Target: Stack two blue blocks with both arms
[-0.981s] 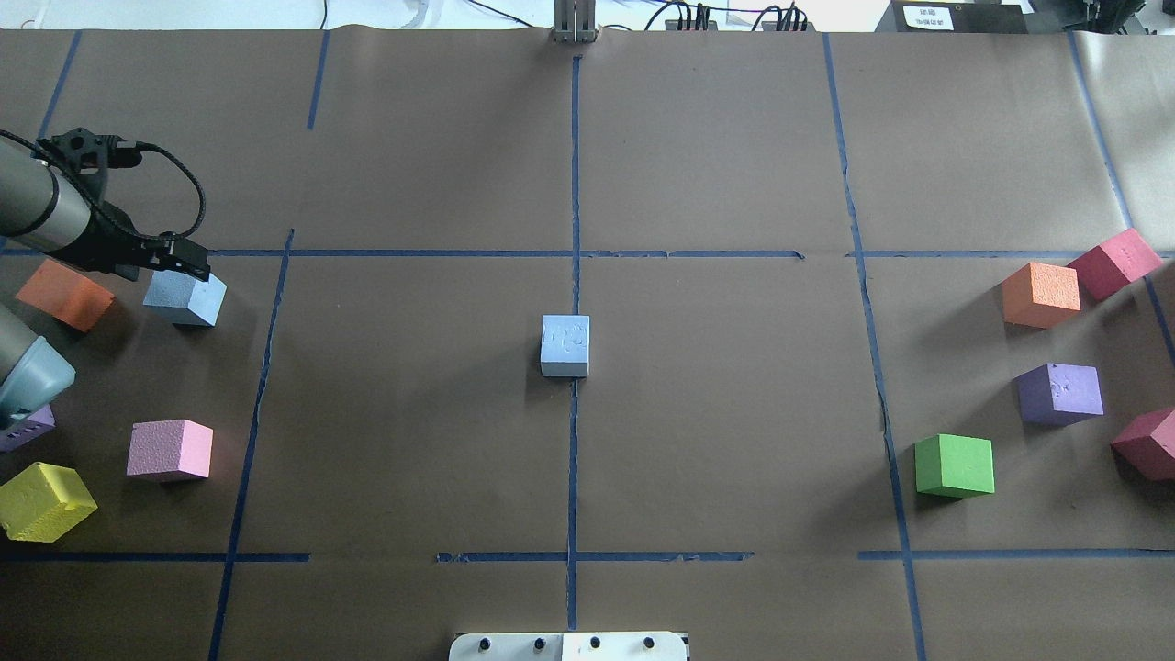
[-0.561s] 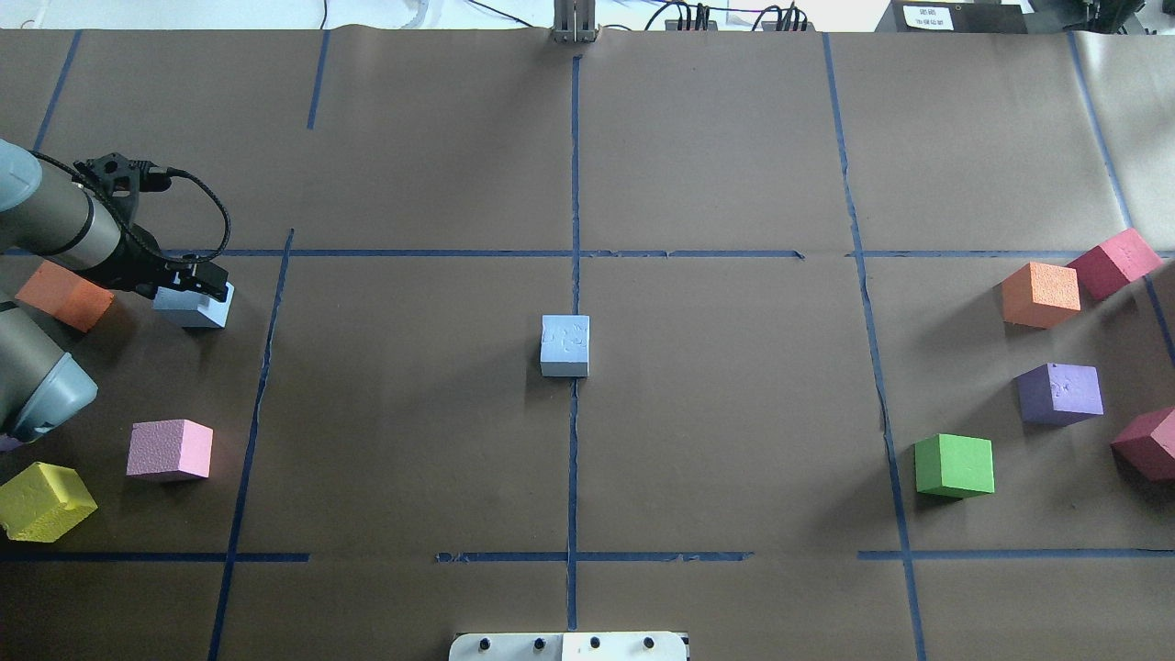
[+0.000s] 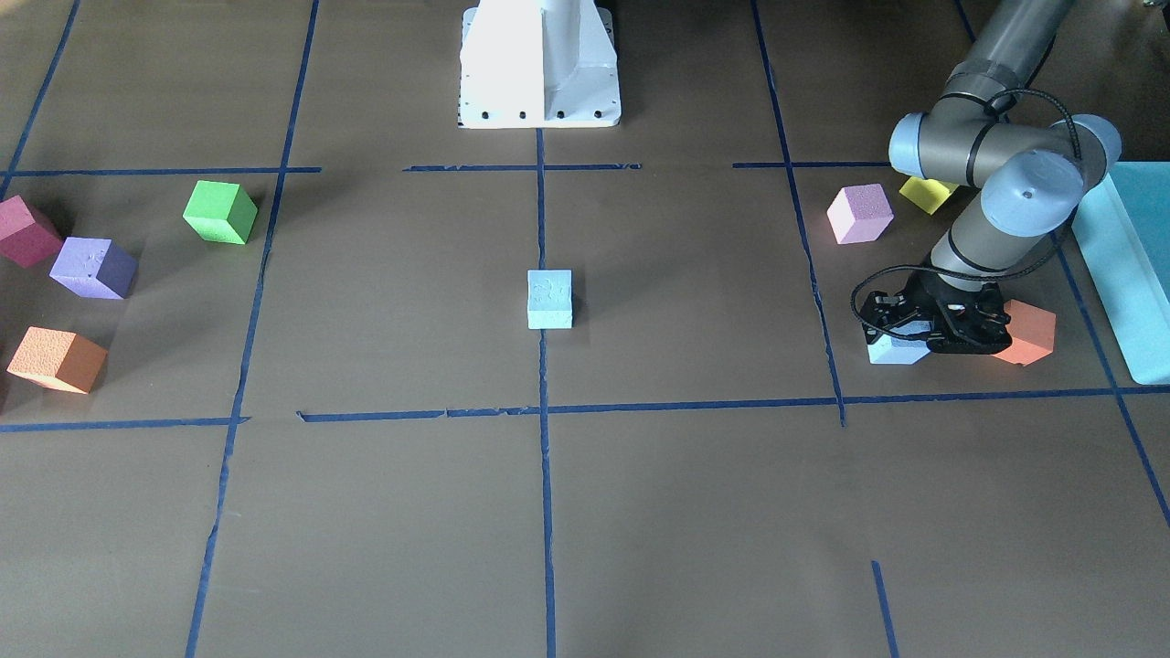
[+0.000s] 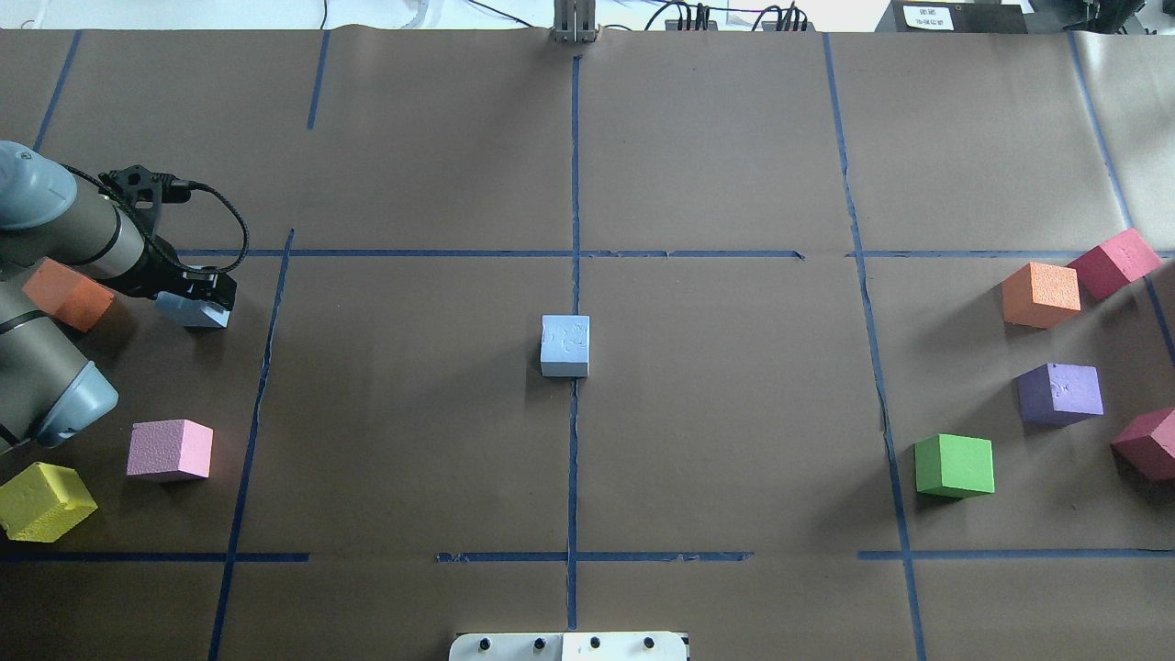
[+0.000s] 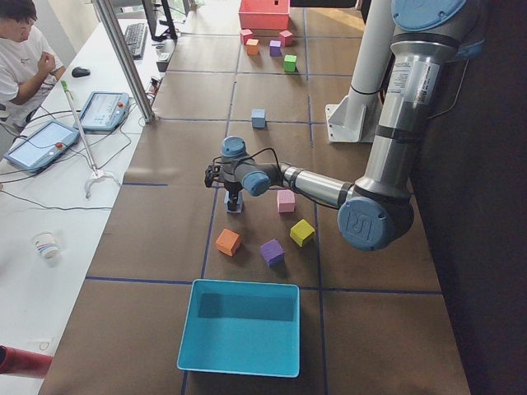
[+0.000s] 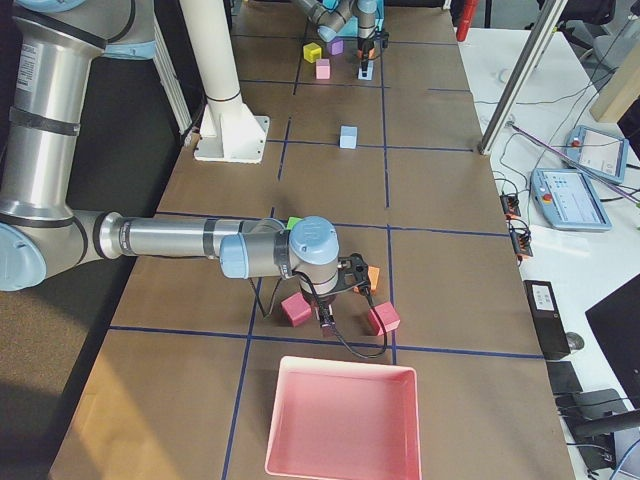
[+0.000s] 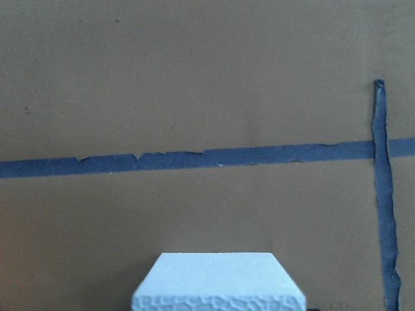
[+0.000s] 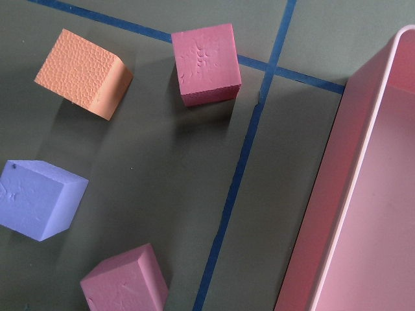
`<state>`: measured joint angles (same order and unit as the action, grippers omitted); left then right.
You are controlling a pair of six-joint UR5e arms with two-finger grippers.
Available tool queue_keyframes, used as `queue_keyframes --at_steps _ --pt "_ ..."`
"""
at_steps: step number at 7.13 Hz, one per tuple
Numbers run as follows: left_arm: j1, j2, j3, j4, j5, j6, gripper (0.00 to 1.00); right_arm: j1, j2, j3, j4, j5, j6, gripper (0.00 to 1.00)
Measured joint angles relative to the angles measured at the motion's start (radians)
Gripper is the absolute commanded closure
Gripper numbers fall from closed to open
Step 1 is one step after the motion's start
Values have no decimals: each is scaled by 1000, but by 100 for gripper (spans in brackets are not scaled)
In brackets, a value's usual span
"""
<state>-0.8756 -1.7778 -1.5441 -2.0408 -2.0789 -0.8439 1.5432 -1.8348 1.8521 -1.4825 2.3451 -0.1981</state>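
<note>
One pale blue block (image 4: pixel 565 344) sits at the table's centre on the blue tape line, also in the front view (image 3: pixel 549 298). The other blue block (image 4: pixel 196 314) lies at the far left, mostly under my left gripper (image 4: pixel 204 292). That gripper is low over it with its fingers on either side and looks open. In the front view the block (image 3: pixel 892 352) peeks out below the gripper (image 3: pixel 914 334). The left wrist view shows the block's top (image 7: pixel 219 285) at the bottom edge. My right gripper (image 6: pixel 325 318) shows only in the exterior right view, above red cubes; I cannot tell its state.
An orange cube (image 4: pixel 66 294) lies just behind the left gripper, with a pink cube (image 4: pixel 170 450) and a yellow cube (image 4: pixel 46 500) nearer the robot. A teal box (image 3: pixel 1124 265) stands past the left end. Green (image 4: pixel 955 465), purple (image 4: pixel 1060 393), orange (image 4: pixel 1040 294) and red (image 4: pixel 1113 262) cubes lie at the right.
My left gripper has moved down, from above the far-left blue block to around it. The central block has not moved.
</note>
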Motion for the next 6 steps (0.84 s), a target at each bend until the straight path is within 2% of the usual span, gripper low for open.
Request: queue_keyframes --at_steps 2,4,5,6 --pt "1 -48 -49 66 -4 -6 88 0 0 0 1 2 2 0" --pt "31 -232 -139 356 1 -15 85 0 -1 1 1 4 2 0" --pt "79 -335 -158 466 15 -21 85 0 -1 0 1 4 2 0" --pt "139 -427 -151 514 43 -62 85 0 -1 0 1 5 2 0"
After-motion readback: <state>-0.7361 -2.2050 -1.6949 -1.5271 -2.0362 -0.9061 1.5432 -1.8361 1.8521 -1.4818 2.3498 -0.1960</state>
